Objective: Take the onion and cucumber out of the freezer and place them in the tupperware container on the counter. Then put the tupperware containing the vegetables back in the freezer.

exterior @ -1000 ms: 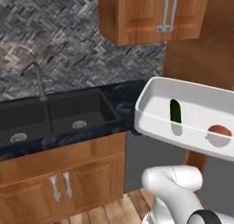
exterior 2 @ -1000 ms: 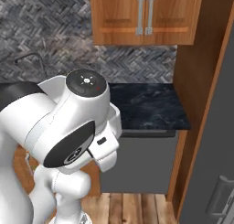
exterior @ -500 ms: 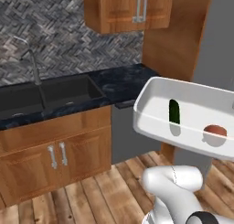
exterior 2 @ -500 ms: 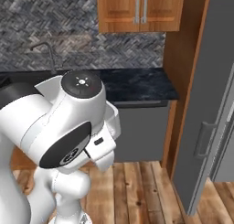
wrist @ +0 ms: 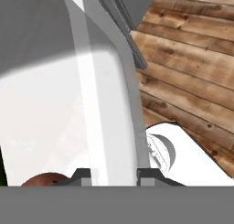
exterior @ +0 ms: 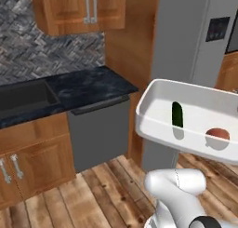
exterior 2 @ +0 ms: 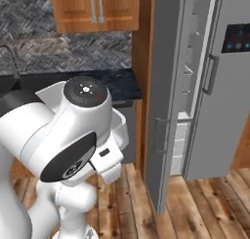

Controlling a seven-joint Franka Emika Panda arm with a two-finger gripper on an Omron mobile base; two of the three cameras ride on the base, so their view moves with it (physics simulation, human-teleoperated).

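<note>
Watching the tall grey freezer (exterior 2: 180, 148) first: door swung out, pale drawers showing inside, so the way in looks usable. Dark marbled countertop (exterior: 95, 90) next, off to the side. Then the white tupperware container (exterior: 200, 93), aloft and well apart from the countertop, cucumber and onion both inside; likely on its way back to cold storage. Judged a stiff, light shell, awkward for its breadth; gripped at one side it may sag or twist, and the smooth wall could slip. Claw (wrist: 114, 177) clamped on that wall, one fingertip inside, one outside. Sound enough hold on the rim, I'd say, if kept level and turned slowly. Cucumber (exterior: 177, 114), dark green, firm, probably slick, liable to slide; best pinched across its middle. Onion (exterior: 218, 133), reddish, apart from it, firm, apt to roll; best taken around its widest part.
</note>
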